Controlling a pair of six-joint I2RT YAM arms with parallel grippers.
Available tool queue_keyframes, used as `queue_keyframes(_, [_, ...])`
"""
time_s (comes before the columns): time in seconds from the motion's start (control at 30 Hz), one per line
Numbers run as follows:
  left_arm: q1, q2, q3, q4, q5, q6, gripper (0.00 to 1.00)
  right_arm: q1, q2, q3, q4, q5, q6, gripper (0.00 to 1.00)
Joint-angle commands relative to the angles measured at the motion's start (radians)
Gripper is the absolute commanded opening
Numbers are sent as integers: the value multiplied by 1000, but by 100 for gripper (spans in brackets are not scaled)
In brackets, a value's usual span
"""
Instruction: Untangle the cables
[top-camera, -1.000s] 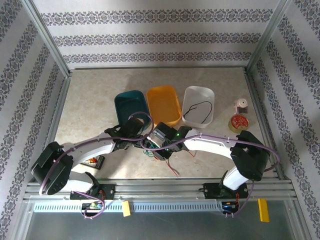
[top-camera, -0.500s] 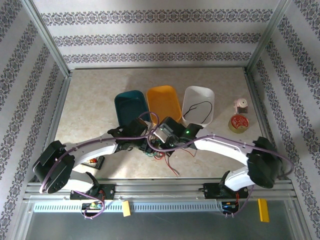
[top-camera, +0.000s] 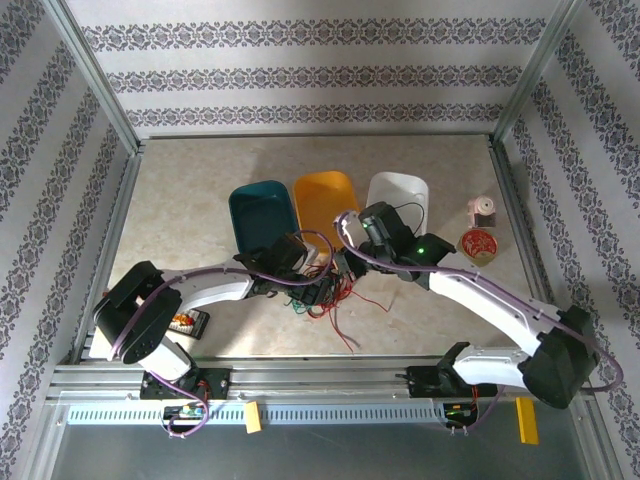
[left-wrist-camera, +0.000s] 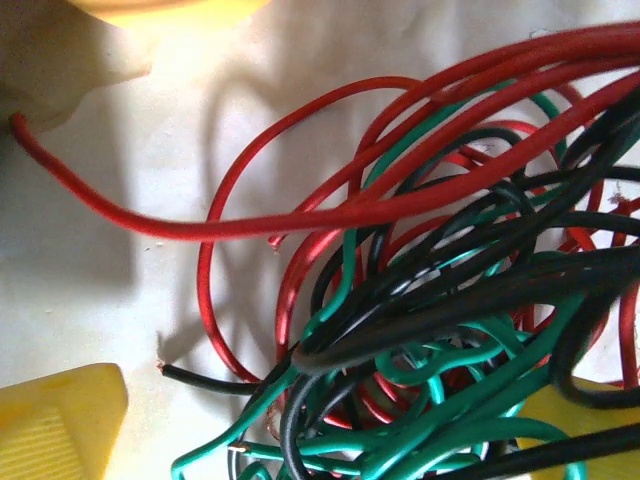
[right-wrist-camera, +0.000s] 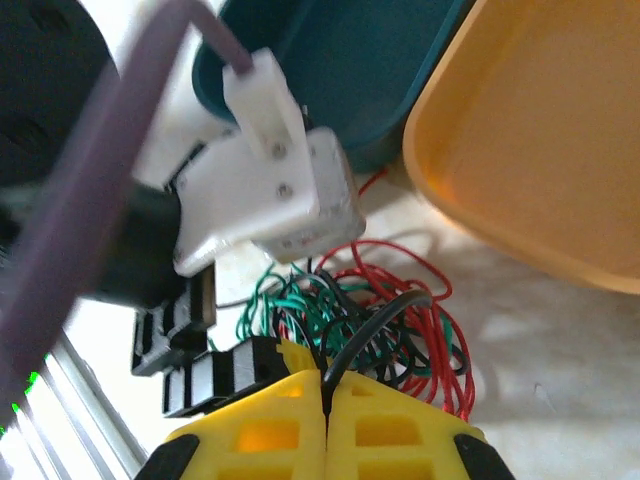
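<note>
The cables (top-camera: 335, 298) lie as a knotted heap of thin red, green and black wires in front of the trays. In the left wrist view the cables (left-wrist-camera: 430, 300) cover most of the picture. My left gripper (left-wrist-camera: 320, 440) is open, its yellow fingertips (left-wrist-camera: 60, 425) standing on either side of the heap. My right gripper (right-wrist-camera: 325, 400) is shut on a black cable (right-wrist-camera: 385, 320) that arcs up out of the heap. From above, the right gripper (top-camera: 346, 258) sits just right of and behind the left gripper (top-camera: 316, 290).
Three trays stand behind the heap: teal (top-camera: 258, 205), orange (top-camera: 322, 195) and white (top-camera: 415, 190), with a loose black cable (top-camera: 405, 212) in the white one. A tape roll (top-camera: 478, 244) and a small spool (top-camera: 483, 212) lie at the right. Metal rails border the table.
My right gripper has shut on a black cable and drawn back and to the right, away from the near edge. The left arm has stretched further right over the heap.
</note>
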Motion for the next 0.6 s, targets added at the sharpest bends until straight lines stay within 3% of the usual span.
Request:
queue_keyframes(0.0, [-8,27,4,5,-29,27,94,-27,-82,24,69,21,60,0])
queue_keyframes(0.27, [-8,29,-22,9,-6,30,88,-103,-218,36,103,219,88,0])
queue_keyframes(0.4, [-7,43,-22,14,20,33,66,-148,-259,56,108,296,77,0])
queue_keyframes(0.57, [-8,57,-21,14,35,36,39,-202,-283,88,102,278,62,0])
